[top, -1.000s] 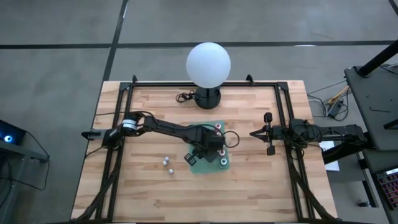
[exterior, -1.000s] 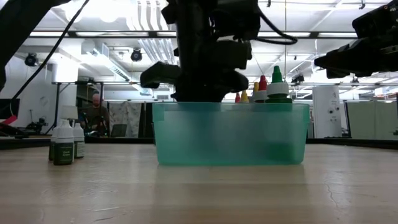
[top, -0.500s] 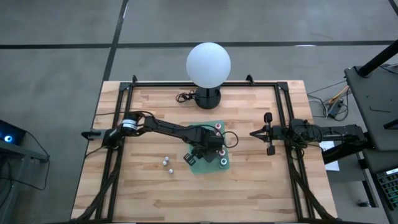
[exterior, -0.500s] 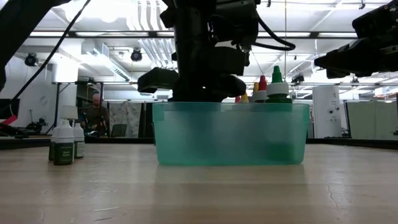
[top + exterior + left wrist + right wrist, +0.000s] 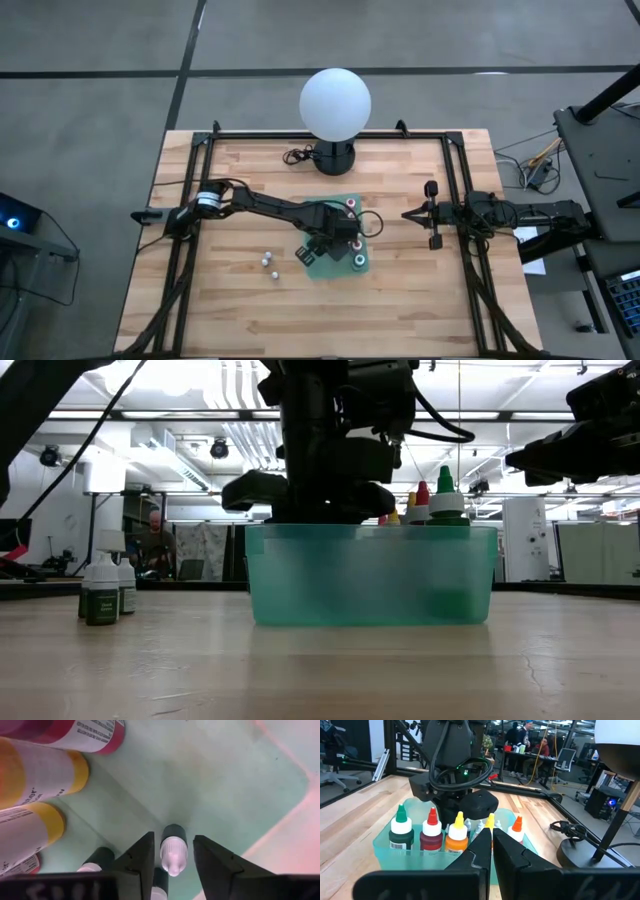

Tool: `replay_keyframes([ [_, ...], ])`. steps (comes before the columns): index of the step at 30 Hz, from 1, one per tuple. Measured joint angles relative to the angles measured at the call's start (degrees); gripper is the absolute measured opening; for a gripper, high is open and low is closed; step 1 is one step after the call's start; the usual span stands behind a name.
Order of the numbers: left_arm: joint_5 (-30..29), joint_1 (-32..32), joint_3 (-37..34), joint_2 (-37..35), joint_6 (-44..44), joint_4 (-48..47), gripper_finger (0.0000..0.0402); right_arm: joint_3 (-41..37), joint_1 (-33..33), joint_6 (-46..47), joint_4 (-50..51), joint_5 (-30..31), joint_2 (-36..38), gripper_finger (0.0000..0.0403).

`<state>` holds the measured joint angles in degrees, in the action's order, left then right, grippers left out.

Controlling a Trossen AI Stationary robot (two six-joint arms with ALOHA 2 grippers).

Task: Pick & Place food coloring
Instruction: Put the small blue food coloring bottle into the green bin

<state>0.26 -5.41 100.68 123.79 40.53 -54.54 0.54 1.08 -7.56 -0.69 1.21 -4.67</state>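
A see-through teal bin (image 5: pixel 370 575) stands mid-table and holds food coloring bottles with green (image 5: pixel 401 832), red (image 5: pixel 431 836), orange (image 5: pixel 456 836) and yellow tops. My left gripper (image 5: pixel 173 836) points down into the bin and is open. One finger stands on each side of a small white-capped bottle (image 5: pixel 173 856), with a gap on both sides. The bottle stands on its base on the bin floor. Three more small bottles (image 5: pixel 100 590) stand on the table left of the bin. My right gripper (image 5: pixel 491 845) waits shut and level at the table's right side.
A white globe lamp (image 5: pixel 335 105) on a black base stands at the far edge, its cable beside it. Other small white-capped bottles (image 5: pixel 97 861) stand close to my left fingers inside the bin. Black frame rails (image 5: pixel 190 200) run along the table's sides.
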Motion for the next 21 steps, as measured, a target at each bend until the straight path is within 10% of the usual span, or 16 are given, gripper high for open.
replay_keyframes([
  [21,-2.46,0.04,0.39,-4.03,-3.31,-1.52,0.0115,0.0,0.02,0.0,0.0,0.02,0.0,0.0009],
])
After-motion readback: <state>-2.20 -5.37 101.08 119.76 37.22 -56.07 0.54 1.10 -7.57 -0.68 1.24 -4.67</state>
